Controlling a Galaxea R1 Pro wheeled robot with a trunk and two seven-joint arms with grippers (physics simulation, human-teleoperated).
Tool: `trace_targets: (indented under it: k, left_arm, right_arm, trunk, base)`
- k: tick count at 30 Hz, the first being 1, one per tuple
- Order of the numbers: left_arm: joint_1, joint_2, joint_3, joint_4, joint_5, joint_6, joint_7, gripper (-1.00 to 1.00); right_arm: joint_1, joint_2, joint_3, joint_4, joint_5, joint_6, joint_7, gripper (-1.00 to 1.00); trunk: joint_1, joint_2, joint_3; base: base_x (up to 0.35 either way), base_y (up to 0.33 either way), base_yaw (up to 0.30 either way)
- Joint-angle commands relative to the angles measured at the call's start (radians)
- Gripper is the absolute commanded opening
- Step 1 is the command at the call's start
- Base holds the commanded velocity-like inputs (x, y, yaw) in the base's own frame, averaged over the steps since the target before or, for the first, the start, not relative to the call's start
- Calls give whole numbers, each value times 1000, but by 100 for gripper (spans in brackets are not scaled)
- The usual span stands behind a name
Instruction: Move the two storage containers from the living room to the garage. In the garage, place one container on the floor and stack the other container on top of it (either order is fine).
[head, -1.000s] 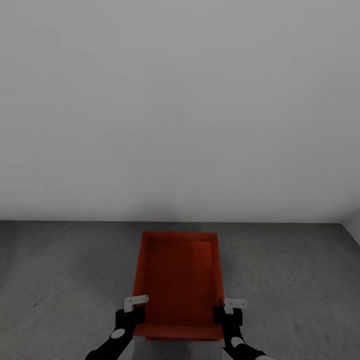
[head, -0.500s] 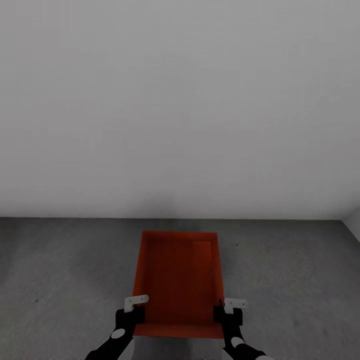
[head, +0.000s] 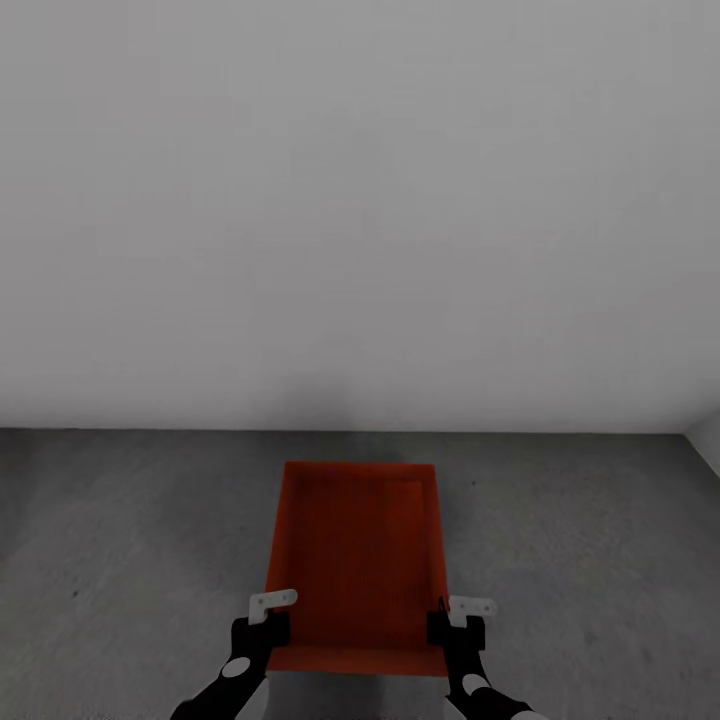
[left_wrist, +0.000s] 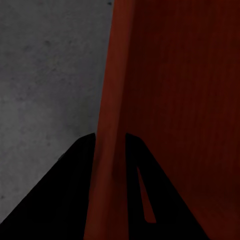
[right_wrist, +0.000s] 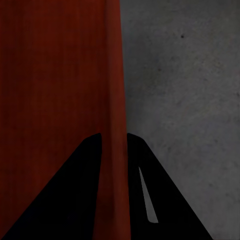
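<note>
A bare garage-like room: a rough, dark grey concrete floor (head: 120, 560) meets a plain pale grey wall (head: 360, 200), with another wall's corner at the right edge.

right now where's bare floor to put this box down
Bare grey floor lies on both sides of the orange box, and a strip runs ahead between its far edge and the pale wall. The only crowded spot is the box's near end, where the left gripper and right gripper clamp its side walls.

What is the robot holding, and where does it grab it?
An orange-red box. The left gripper pinches its left wall and the right gripper its right wall, near the robot's end.
</note>
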Motion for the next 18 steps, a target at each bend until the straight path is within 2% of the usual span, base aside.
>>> trace_targets:
  k: [1, 18]
  left_arm:
    - [0, 1, -5, 3, 15, 42, -19, -100]
    - [0, 1, -5, 4, 12, 43, -19, -100]
  right_arm:
    - [-1, -5, -6, -1, 11, -33, 3, -100]
    - [-1, -3, -5, -1, 19, -36, 3, -100]
  trunk:
    - [0, 0, -2]
    - [0, 0, -27]
  base:
    - [0, 0, 0]
    - [0, 0, 0]
